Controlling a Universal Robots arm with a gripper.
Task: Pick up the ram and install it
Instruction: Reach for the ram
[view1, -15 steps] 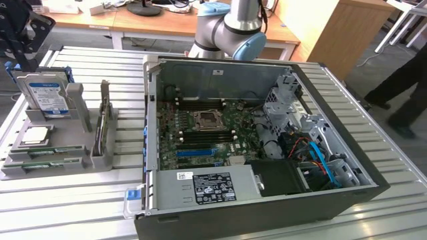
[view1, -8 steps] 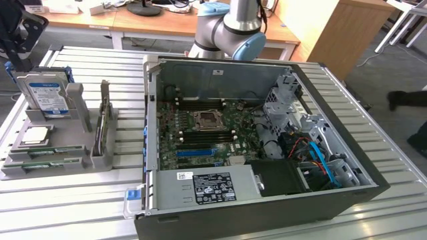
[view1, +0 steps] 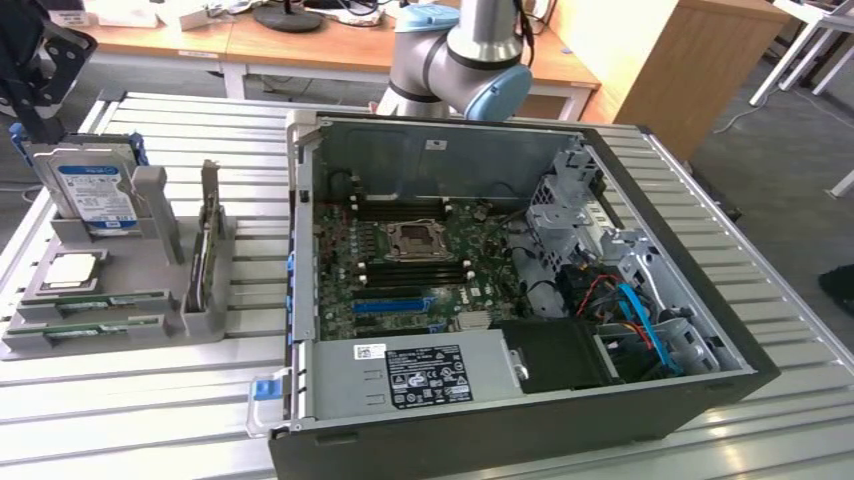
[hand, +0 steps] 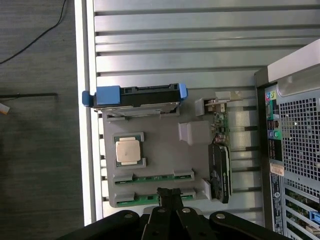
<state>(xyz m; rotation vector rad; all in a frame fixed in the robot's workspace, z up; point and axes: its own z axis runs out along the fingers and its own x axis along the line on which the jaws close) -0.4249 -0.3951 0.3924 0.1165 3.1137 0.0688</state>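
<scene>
The ram (hand: 145, 198) shows me little more than a thin green edge. It sits on edge in the slot of the grey holder (hand: 165, 150) farthest from the hard drive (hand: 135, 95), so its sticker and chips are too small to make out. In the wrist view my own fingertips cover its middle, and grey tabs of the holder hide parts of its length. Its long axis runs along the holder's outer side, parallel to the hard drive's broad face, with one end pointing toward the computer case (view1: 534, 300). In the exterior view it lies crosswise, left to right. A second stick (hand: 150, 177) lies just beside it in the next slot, parallel, on the side of the processor chip (hand: 127, 151).

My end effector (hand: 170, 192) hangs over the ram with its fingers pressed together and nothing between them. I cannot tell whether the tips touch the stick. A dark card (hand: 220, 167) stands at the holder's case-side end. The holder rests on the slatted metal tabletop (view1: 174, 400), at the exterior view's left of the open case. My arm (view1: 467, 50) rises behind the case, cut off by the picture's edge.
</scene>
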